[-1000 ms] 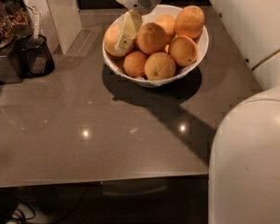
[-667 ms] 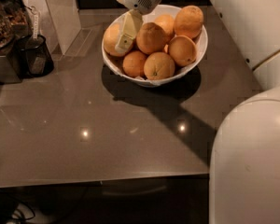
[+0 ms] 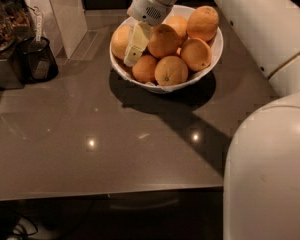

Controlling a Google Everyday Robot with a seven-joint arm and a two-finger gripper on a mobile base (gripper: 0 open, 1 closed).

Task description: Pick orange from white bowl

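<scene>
The orange (image 3: 118,41), large and pale, lies at the left edge of the heap in the white bowl (image 3: 200,79), up against the bowl's left wall. The claw (image 3: 134,51) is right beside it. Its pale yellow tip points down and slightly left into the bowl, covering the orange's right flank. It sits between that fruit and a deeper-coloured centre orange (image 3: 163,40). From this angle I cannot tell whether the claw is wide, narrow or closed on the fruit. Above the claw, the white wrist (image 3: 151,5), with a small grille on its face, comes in from the top edge over the bowl's back rim.

Around the claw the bowl is piled high. A small orange (image 3: 144,68) lies just below the claw's tip, and a front orange (image 3: 171,70) with a dark dot on its skin rests against the near wall. A right orange (image 3: 196,54) touches both the centre one and the front one. A top orange (image 3: 202,23) rides highest at the back right, and a back orange (image 3: 177,24) shows only partly behind the centre one.

The bowl stands toward the far side of the glossy grey-brown table (image 3: 90,134) and throws a dark shadow toward the front right. At the table's far left stands a dark appliance (image 3: 5,49), with a dark cup (image 3: 39,59) just beside it and a pale upright panel (image 3: 65,9) behind. The robot's white arm (image 3: 270,174) fills the right side of the view.
</scene>
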